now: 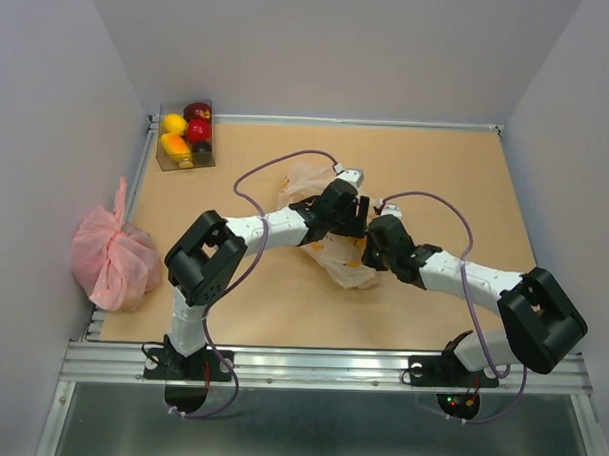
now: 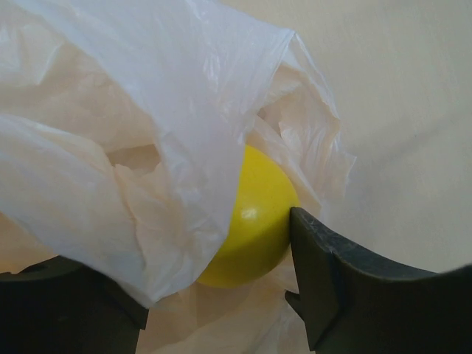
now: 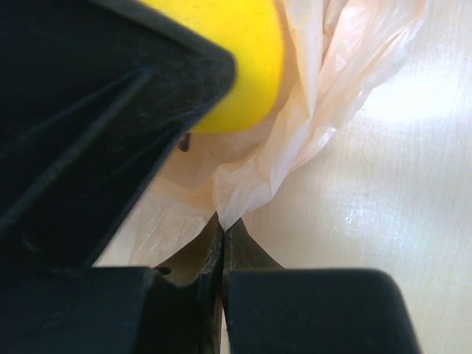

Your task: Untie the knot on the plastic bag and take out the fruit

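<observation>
Yellow fruit sits inside the bag, between the left gripper fingers, whether clamped I cannot tell; right gripper pinches bag film tight; anchor the film, squeeze fruit firmly, draw it out slowly.

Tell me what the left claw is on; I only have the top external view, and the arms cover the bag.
Observer: The left wrist view shows a round yellow fruit between the fingers of the left claw, with one finger touching it.
Operator: Is it out of the bag?
Observer: No, the plastic bag drapes over its left half and over the other finger.
Operator: And the right claw?
Observer: In the right wrist view the right claw is shut on a pinched edge of the bag.
</observation>
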`<action>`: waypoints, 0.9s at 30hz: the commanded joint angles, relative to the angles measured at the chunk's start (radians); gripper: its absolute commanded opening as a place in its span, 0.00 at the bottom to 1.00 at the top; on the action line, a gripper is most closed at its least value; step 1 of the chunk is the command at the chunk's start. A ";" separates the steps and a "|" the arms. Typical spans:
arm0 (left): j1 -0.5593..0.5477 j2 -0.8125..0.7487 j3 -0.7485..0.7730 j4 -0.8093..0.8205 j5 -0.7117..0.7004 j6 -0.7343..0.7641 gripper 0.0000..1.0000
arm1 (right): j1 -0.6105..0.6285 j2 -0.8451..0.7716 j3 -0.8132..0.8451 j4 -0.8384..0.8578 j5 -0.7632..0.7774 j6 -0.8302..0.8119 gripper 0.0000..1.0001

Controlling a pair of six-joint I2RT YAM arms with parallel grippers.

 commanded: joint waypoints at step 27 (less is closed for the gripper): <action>0.662 -0.497 0.097 -0.211 0.177 0.042 0.35 | 0.002 -0.037 0.020 -0.023 0.195 0.033 0.00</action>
